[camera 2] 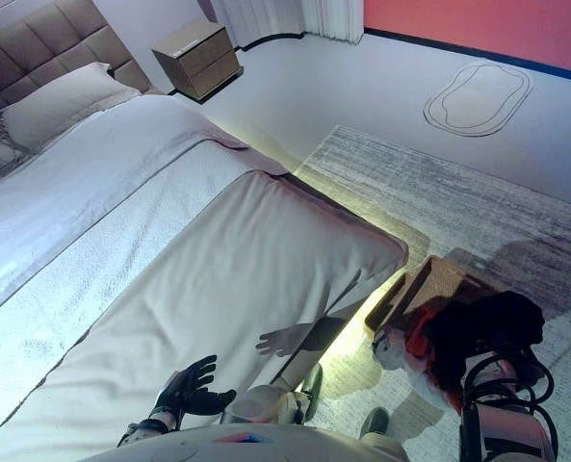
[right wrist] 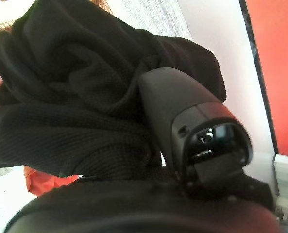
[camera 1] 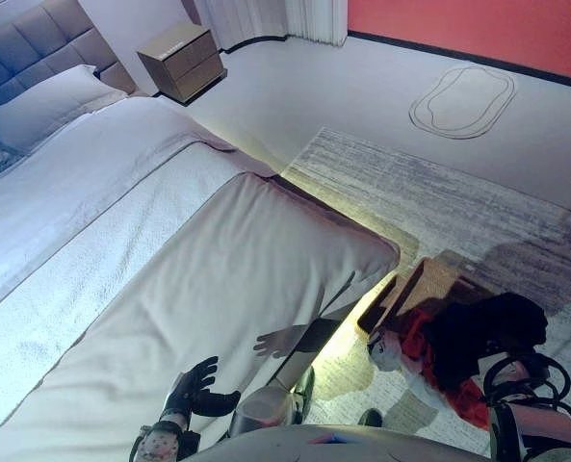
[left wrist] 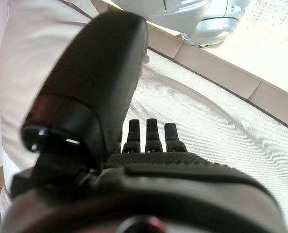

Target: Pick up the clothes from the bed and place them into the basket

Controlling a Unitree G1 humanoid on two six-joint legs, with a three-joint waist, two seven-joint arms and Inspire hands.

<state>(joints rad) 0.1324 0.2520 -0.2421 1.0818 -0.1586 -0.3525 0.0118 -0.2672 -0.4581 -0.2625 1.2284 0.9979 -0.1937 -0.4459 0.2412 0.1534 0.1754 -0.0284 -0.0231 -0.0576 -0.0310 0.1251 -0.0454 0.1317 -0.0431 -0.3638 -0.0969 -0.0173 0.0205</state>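
Right wrist view: black garment (right wrist: pixel 80 92) bunched against the right hand (right wrist: pixel 192 136), thumb pressed into the folds, grasping the cloth. Seen from the head, held at the near right above the floor, over a wicker basket (camera 2: pixel 437 281) on the grey rug (camera 2: pixel 458 192) just off the bed's near right corner. Red cloth (camera 1: pixel 422 339) and a white piece (camera 1: pixel 389 351) already heaped at the basket, partly hidden under the black bundle; basket's far rim and left wall alone showing.

Left hand (camera 1: pixel 196 388) at the near edge, fingers spread and released, hovering over the pale bedcover (camera 1: pixel 227 289) near the foot of the bed (camera 1: pixel 92 221). Left wrist view: straight fingers, nothing between them, white textured cover beyond.

Further off: pillow (camera 1: pixel 44 104) and padded headboard (camera 1: pixel 35 43) at the far left, wooden nightstand (camera 1: pixel 182 60) beyond the bed, white curtain (camera 1: pixel 266 17) and red wall (camera 1: pixel 468 29) at the far side, 1 oval outline marked on the floor (camera 1: pixel 463 101) at the far right.
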